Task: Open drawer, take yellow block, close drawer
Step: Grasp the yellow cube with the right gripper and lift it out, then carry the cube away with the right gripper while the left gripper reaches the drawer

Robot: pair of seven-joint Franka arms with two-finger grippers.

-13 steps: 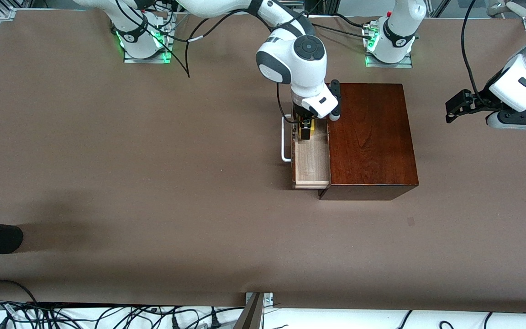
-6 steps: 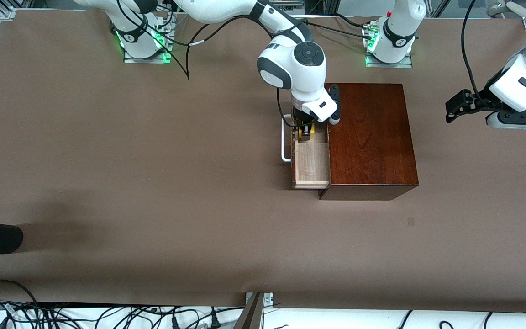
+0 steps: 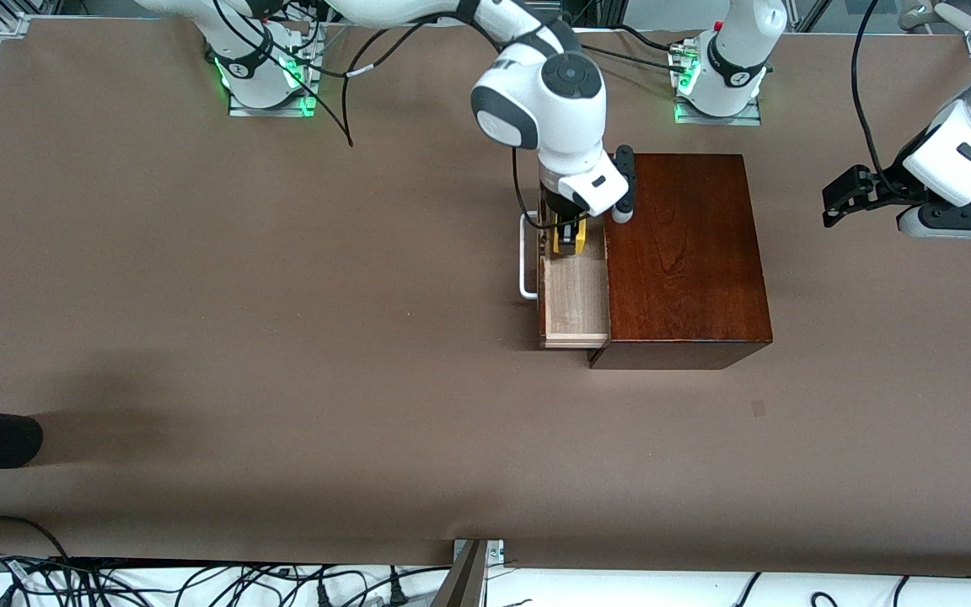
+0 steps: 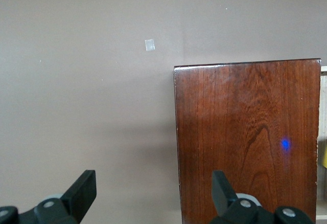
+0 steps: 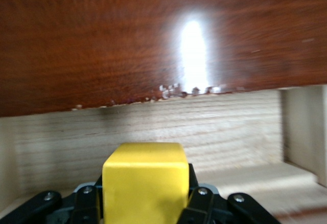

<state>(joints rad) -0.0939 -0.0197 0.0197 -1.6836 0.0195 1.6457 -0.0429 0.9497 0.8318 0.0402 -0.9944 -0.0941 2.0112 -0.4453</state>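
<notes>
The table (image 3: 283, 337) is being covered by a brown sheet, and the wooden box (image 3: 683, 253) is resting on it. Beside the box, toward the right arm's end, the drawer (image 3: 574, 299) is standing pulled open, its white handle (image 3: 524, 261) pointing outward. Over the drawer's end farther from the front camera, the right gripper (image 3: 567, 239) is being held with its fingers clamped on the yellow block (image 5: 144, 180), which is sitting between them above the pale drawer floor. The left gripper (image 4: 153, 196) is waiting over the table past the box, its fingers (image 4: 82, 191) being held wide apart.
</notes>
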